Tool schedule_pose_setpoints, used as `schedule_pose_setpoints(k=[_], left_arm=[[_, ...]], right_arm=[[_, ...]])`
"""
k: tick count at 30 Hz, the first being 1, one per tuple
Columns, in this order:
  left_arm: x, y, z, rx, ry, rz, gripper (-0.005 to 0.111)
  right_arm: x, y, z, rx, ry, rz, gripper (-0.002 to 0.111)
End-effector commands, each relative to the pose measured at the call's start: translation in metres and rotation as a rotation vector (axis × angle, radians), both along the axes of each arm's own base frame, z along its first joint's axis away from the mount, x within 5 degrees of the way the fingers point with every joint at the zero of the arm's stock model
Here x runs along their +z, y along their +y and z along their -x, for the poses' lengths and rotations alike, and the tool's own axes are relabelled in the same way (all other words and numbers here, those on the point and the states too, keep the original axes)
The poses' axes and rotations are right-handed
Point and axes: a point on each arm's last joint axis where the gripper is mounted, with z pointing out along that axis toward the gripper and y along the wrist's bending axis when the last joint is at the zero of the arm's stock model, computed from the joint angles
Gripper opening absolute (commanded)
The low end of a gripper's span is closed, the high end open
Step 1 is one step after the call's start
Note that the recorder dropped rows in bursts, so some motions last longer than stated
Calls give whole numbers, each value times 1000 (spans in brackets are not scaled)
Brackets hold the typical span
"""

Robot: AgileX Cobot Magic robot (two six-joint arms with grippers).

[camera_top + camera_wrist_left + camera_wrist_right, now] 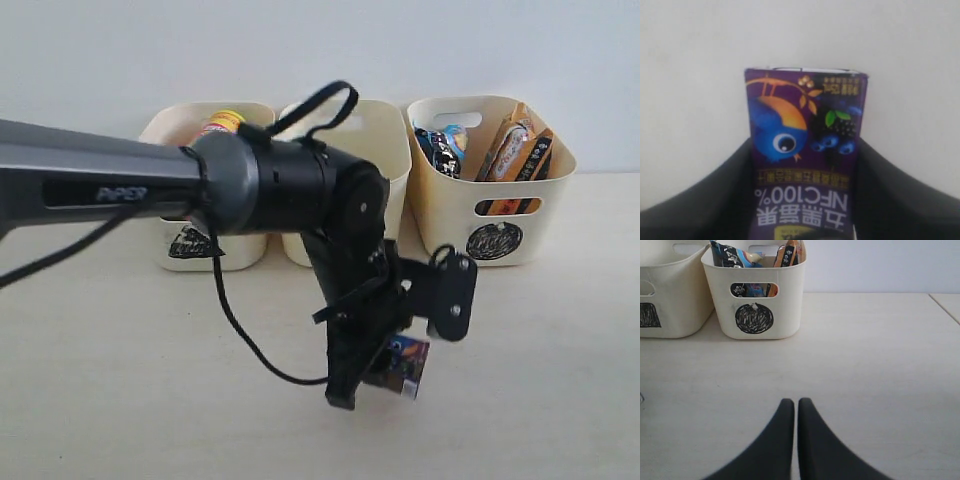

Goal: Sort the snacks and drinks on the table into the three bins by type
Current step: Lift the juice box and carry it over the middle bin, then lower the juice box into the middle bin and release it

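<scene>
Near the front of the counter (120, 400), well apart from the bins (300, 252) at the back, the dark purple carton (402, 363) with the bird picture sits between the fingers (715, 200) of the left claw (806, 142); the left wrist view shows a finger pressed against each of its two sides, so the claw looks clamped on it, though how firmly I cannot judge; whether the carton rests on the counter or hangs just off it is not clear either. The right claw (796, 402) hovers well above bare counter with its fingers together and nothing between them. The step in hand, I judge, is carrying this drink to its bin; the left bin (245, 250) shows a chip can (225, 122), and the right bin (450, 215), marked with a scribbled circle, holds a blue-black bag (440, 150) and an orange bag (512, 148), so the middle bin (385, 140) looks like the place for drinks. To do it well, squeeze only enough to hold, since a carton's walls give and its smooth print can slip; lift straight up first, high enough to pass the cream rim; then travel back toward the middle bin, minding that the arm (100, 185) and its looped cable (320, 105) hang close over the bins; bring the carton down inside the walls before letting go, so it neither drops hard nor tips onto a neighbouring rim.
</scene>
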Motion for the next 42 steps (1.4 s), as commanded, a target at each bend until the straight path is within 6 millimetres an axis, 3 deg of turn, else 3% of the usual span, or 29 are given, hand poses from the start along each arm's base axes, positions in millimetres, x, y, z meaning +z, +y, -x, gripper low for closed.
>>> schedule_pose_setpoints(k=[1,5,7,11,21,24,28,30,37,39,42], left_arm=[[58,6,-21,326,-153,280,4],[101,15,-52,544,-281,652,4],[110,20,-64,608,-307,791,4],[115,30,-86,658,-359,929,4],[109,46,-134,787,-370,989,6],[97,44,-139,794,-358,948,23],[82,41,-145,806,-344,929,68],[77,40,-147,807,-341,926,80],[76,40,-147,809,-338,919,81],[80,40,-145,806,-338,922,77],[88,36,-136,805,-311,891,62]], right_arm=[[1,0,0,0,-8,4,0],[1,0,0,0,-8,4,0],[1,0,0,0,-8,4,0],[1,0,0,0,-8,4,0],[1,0,0,0,-8,4,0],[1,0,0,0,-8,4,0],[1,0,0,0,-8,4,0],[1,0,0,0,-8,4,0],[1,0,0,0,-8,4,0],[1,0,0,0,-8,4,0],[1,0,0,0,-8,4,0]])
